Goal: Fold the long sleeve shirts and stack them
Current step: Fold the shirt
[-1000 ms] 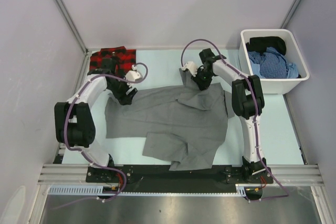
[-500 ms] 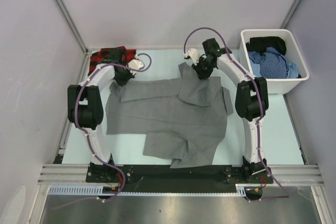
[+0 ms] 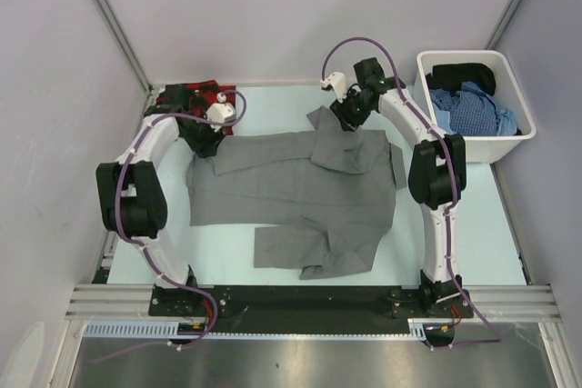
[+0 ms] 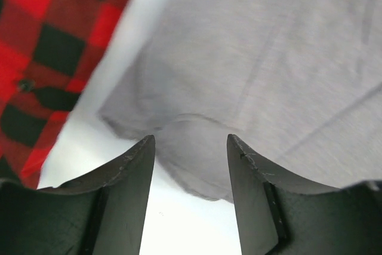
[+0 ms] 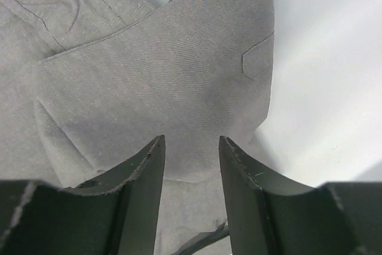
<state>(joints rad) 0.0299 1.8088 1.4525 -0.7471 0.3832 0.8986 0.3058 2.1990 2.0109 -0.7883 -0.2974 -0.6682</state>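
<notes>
Grey shirt [image 3: 291, 193]: one; plaid shirt [image 3: 205, 88]: one

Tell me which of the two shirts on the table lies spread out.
The plain grey cloth shirt, spread across the middle of the table. The red-and-black plaid shirt lies folded at the far-left corner.

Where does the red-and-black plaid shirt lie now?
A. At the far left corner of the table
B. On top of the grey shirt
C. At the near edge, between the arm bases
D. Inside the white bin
A: the plaid shirt lies at the far left corner of the table, with a bare strip between it and the grey shirt; the bin holds only blue and black cloth.
</notes>
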